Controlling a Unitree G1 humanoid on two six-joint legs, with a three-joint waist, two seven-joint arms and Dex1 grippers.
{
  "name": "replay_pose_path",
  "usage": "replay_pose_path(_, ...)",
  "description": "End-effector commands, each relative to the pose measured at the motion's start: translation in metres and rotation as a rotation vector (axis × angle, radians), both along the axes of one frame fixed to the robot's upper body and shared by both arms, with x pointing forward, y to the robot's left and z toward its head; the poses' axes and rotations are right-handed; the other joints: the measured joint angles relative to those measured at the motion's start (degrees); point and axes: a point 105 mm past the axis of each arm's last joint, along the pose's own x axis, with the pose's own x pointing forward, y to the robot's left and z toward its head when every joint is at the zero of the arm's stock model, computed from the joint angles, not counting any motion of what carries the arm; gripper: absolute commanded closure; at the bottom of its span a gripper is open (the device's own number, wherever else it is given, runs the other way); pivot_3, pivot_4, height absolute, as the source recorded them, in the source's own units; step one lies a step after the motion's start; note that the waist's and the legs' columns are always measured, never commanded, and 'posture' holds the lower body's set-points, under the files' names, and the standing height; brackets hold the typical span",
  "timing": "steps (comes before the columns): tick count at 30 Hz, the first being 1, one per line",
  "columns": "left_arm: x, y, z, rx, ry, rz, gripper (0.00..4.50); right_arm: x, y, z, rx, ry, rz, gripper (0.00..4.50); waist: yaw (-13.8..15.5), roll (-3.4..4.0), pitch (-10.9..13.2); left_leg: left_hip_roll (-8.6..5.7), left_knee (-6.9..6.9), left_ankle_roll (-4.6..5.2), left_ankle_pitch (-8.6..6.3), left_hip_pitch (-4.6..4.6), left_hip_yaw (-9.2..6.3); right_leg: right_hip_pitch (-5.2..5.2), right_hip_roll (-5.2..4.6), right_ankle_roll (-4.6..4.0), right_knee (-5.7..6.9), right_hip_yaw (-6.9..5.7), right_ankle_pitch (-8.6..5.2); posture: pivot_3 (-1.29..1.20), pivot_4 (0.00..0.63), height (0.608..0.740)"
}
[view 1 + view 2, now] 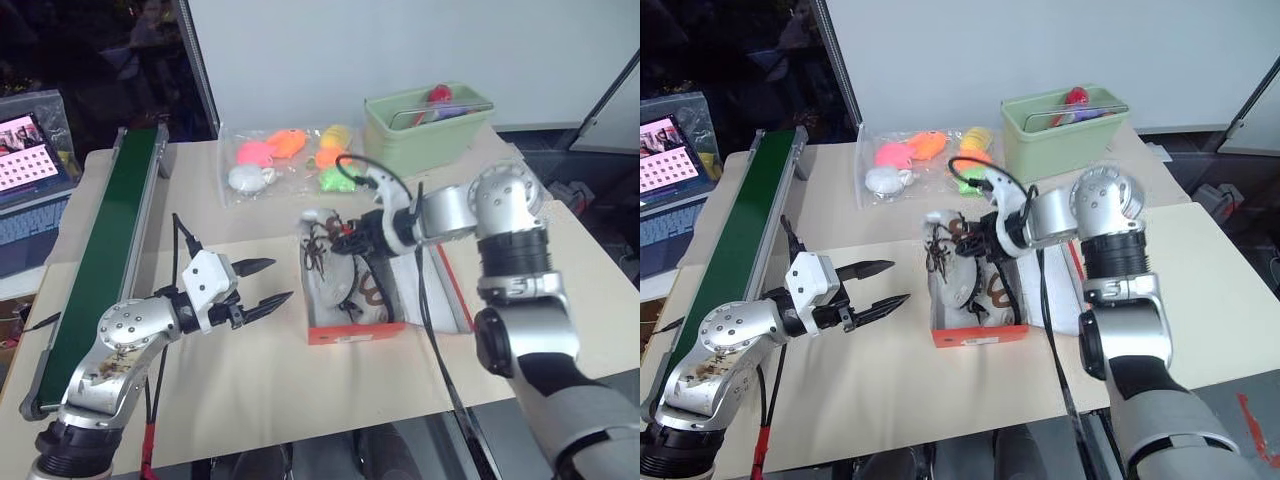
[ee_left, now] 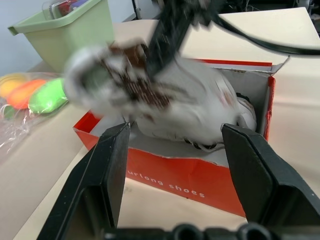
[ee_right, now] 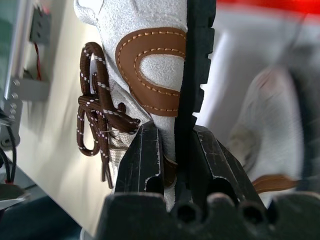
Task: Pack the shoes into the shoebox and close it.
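Shoes: one already lies in the shoebox (image 1: pixel 360 332), the other shoe (image 1: pixel 945 250) hangs over the box's left-rear corner, pinched by the right hand (image 1: pixel 345 240), heel still outside. It needs to swing in lengthwise beside its mate. Left hand (image 1: pixel 262 288) waits released, left of the box; toy bag (image 1: pixel 285 160) and green bin (image 1: pixel 425 125) sit well behind.
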Motion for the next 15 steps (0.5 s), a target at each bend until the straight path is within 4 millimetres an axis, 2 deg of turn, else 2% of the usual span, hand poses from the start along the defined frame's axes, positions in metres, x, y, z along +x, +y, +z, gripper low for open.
replay_pose_path(1, -0.005, -0.001, 0.012, 0.009, -0.059, -0.021, 1.40, -0.003, 0.001, 0.013, 0.035, -0.046, 0.007, 4.17, 0.0, 0.00, 0.0, 0.00, 0.00, 0.00, 0.00, 0.00, 0.00, 0.00, 0.00, 0.00, -0.01, 0.00, 0.00, 0.00, 0.150, 0.740)
replay_pose_path(11, -0.006, 0.000, 0.016, 0.018, -0.076, -0.021, 1.40, -0.012, -0.002, -0.009, 0.017, -0.016, -0.022, 4.17, -0.2, 0.01, 0.0, 0.07, 0.02, 0.05, -0.03, 0.05, 0.06, 0.02, 0.07, 0.00, 0.01, -0.01, 0.00, 0.00, 0.150, 0.740)
replay_pose_path(15, -0.007, 0.000, 0.017, 0.017, -0.081, -0.022, 1.40, -0.014, 0.000, -0.025, 0.019, 0.016, -0.070, 4.17, -0.2, 0.01, 0.0, 0.08, 0.03, 0.05, -0.03, 0.04, 0.10, 0.02, 0.07, 0.00, 0.01, 0.01, 0.00, 0.00, 0.150, 0.740)
